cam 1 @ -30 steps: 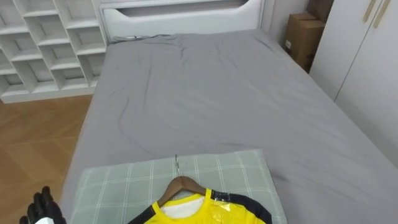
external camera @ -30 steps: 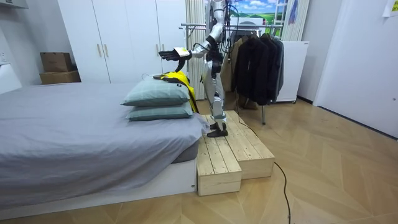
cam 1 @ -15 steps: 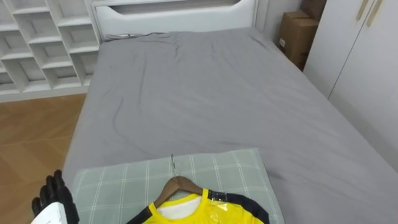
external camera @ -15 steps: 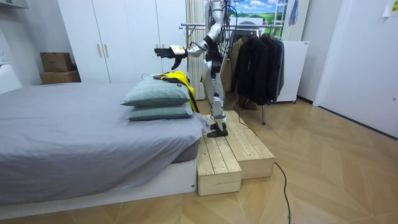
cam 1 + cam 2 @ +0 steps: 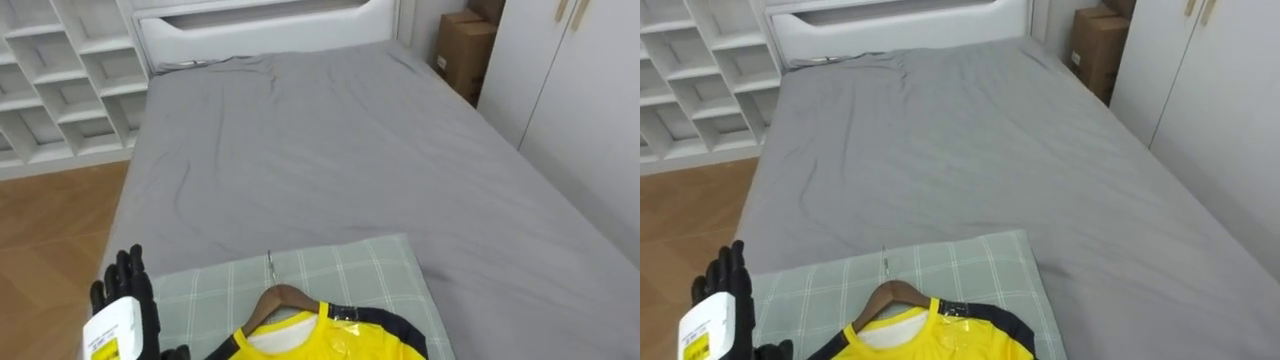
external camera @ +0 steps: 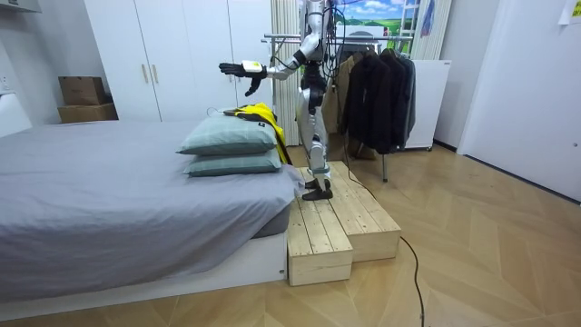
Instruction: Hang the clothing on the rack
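One hand, the robot's left hand (image 5: 128,295), is hovering open, fingers straight and spread, beside the left edge of the green checked pillow (image 5: 370,270), holding nothing. The yellow shirt (image 5: 330,340) is lying on that pillow on its wooden hanger (image 5: 285,297), the hook pointing up the grey bed (image 5: 320,150). The robot is standing on a wooden platform (image 6: 331,222) at the bed's foot.
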